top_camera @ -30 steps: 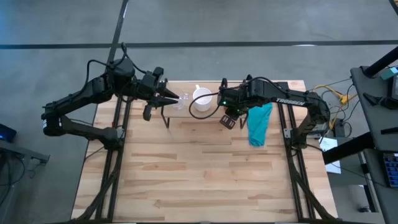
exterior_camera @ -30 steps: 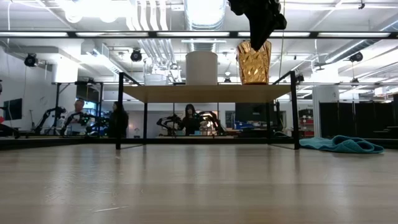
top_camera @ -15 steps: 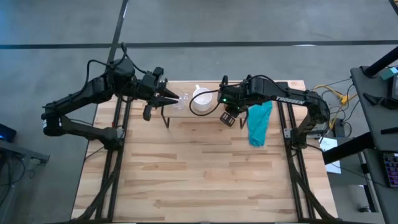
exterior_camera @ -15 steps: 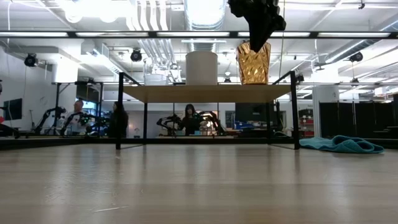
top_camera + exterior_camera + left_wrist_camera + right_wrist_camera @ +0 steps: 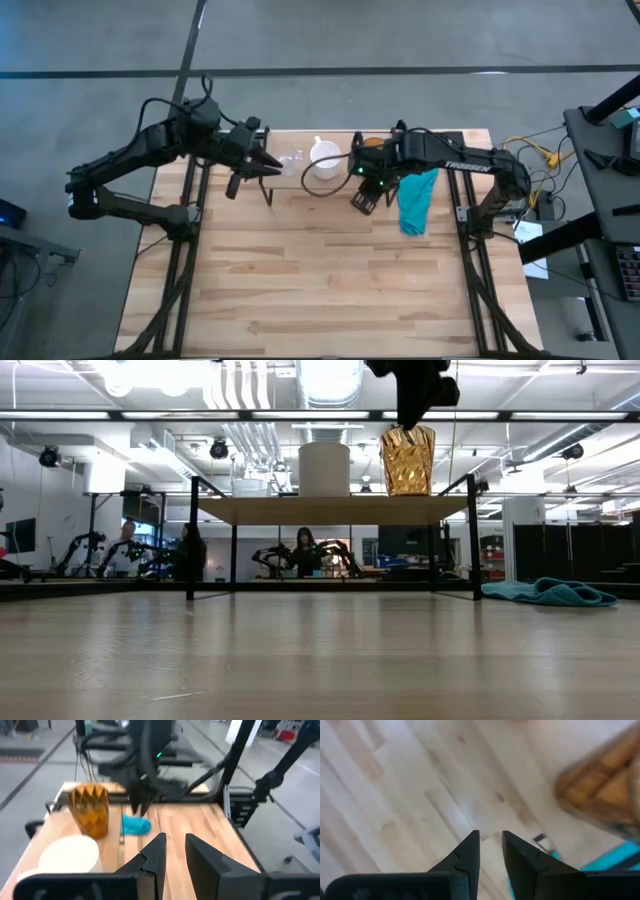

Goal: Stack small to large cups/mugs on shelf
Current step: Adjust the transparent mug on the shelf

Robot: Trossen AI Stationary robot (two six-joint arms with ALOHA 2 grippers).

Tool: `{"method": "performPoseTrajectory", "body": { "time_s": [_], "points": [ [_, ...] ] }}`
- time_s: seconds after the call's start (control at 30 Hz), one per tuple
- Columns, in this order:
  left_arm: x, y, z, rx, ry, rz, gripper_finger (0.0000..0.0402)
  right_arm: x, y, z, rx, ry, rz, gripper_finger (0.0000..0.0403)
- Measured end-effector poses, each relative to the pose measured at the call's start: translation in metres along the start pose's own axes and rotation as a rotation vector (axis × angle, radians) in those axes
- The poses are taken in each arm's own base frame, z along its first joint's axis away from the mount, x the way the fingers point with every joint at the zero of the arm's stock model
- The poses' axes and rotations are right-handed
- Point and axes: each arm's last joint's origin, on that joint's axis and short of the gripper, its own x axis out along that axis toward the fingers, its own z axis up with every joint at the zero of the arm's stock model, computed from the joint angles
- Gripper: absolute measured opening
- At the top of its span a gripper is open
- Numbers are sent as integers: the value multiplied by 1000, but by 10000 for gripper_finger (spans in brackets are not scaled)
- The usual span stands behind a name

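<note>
Fingers parted and empty on both my right gripper (image 5: 361, 199) and left gripper (image 5: 268, 163), with clear cup (image 5: 251, 486), white mug (image 5: 324, 468) and amber tumbler (image 5: 407, 459) lined small-to-large along the shelf (image 5: 330, 510), so I'd call it nearly done.

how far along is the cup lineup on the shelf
Nearly done, it seems. The low light-wood shelf on black legs carries all three in size order: small clear glass cup, white handled mug, amber textured glass tumbler. Nothing is in hand: the right hand is empty with fingers apart beside the tumbler, and the left hand is open near the clear cup. Only pulling the arms clear seems left.
</note>
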Motion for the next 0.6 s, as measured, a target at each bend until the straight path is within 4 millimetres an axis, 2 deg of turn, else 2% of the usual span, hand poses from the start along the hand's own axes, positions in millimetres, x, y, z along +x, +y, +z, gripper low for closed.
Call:
{"method": "performPoseTrajectory", "body": {
  "time_s": [0.07,0.33,0.6],
  "points": [
    [0,1,-4,-16,40,32,59,-1,8,-2,-22,-17,19,77],
    [8,14,-23,-62,255,357,59,-5,40,-5,-88,-134,123,77],
    [37,37,-38,-50,418,598,59,-14,63,7,-102,-350,272,77]
  ]
}}
